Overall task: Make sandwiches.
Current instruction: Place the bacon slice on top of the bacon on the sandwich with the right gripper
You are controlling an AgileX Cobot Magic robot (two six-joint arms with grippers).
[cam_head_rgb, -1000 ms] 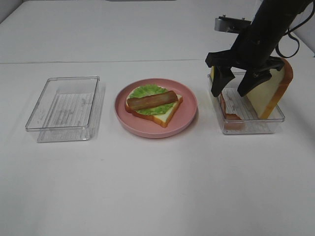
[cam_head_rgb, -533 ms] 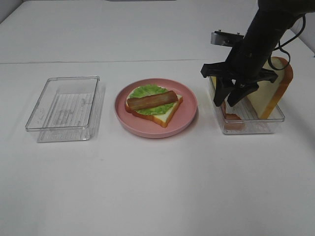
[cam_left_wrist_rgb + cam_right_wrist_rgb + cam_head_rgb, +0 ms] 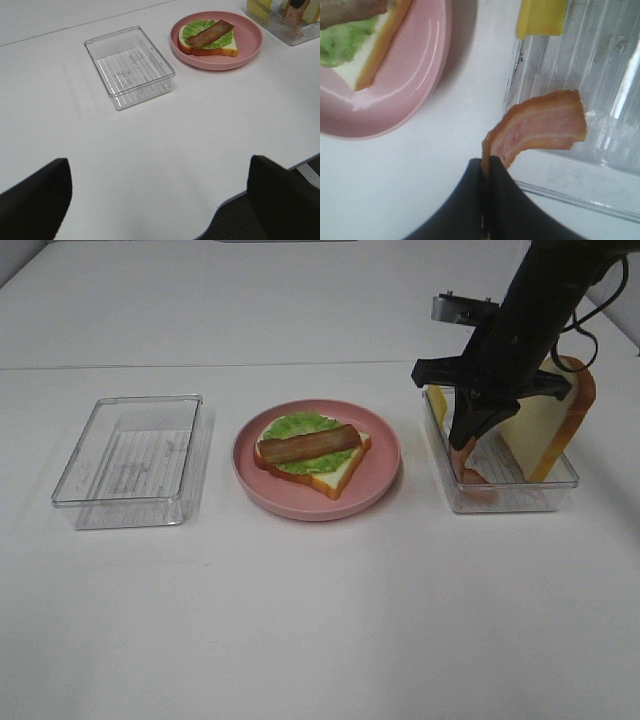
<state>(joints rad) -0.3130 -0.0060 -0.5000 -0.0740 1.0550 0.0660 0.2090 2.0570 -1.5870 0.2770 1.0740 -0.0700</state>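
My right gripper (image 3: 485,162) pinches the bacon strip (image 3: 542,127) by its end; snagging the clear bin (image 3: 560,192) could free it.

The plate (image 3: 386,468) was pink. The bread (image 3: 336,473) on it was white with an orange-brown edge. The lettuce (image 3: 300,425) was green, and the bacon strip (image 3: 308,444) was brown. The second bacon strip (image 3: 545,127) was pink with pale stripes. The cheese (image 3: 541,17) was yellow. The right gripper (image 3: 486,162) was black. The box (image 3: 125,512) was clear with thin lines. The table (image 3: 320,620) was white.
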